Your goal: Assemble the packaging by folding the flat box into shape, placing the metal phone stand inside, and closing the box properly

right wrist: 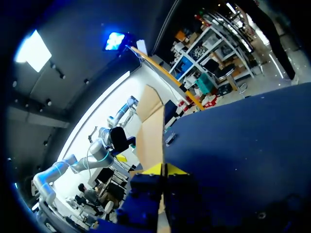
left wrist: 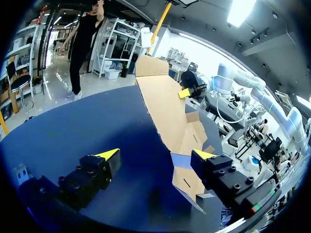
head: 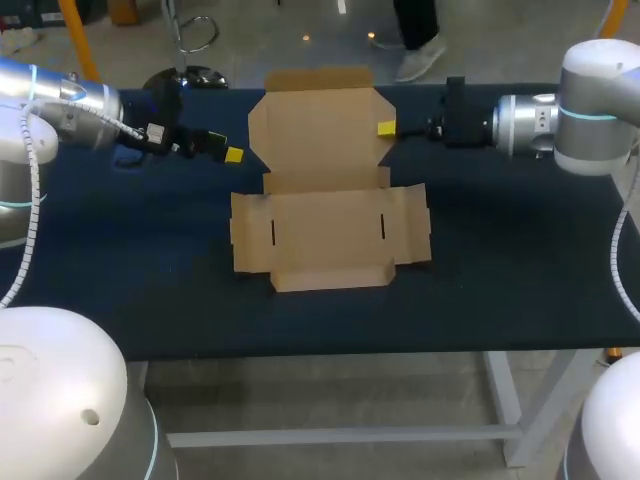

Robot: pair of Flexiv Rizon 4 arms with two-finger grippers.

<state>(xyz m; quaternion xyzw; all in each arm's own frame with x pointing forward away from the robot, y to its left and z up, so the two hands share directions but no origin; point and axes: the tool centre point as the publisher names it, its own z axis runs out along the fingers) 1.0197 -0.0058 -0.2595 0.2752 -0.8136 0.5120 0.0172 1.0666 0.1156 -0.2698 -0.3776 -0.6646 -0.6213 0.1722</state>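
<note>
A flat brown cardboard box (head: 330, 235) lies unfolded in the middle of the table, side flaps spread out. Its rear lid panel (head: 320, 130) points to the far edge. My right gripper (head: 388, 128) is shut on that panel's right edge; in the right wrist view the cardboard (right wrist: 150, 126) runs up from between the closed yellow tips of that gripper (right wrist: 164, 169). My left gripper (head: 225, 152) hovers open just left of the lid panel, touching nothing. In the left wrist view the left gripper (left wrist: 156, 155) stands wide, with the box (left wrist: 167, 102) ahead of it and the right gripper (left wrist: 187, 92) beyond.
The dark blue table top (head: 500, 290) stretches out on both sides of the box and toward the near edge. A small grey metal thing also lies on it, toward the left end.
</note>
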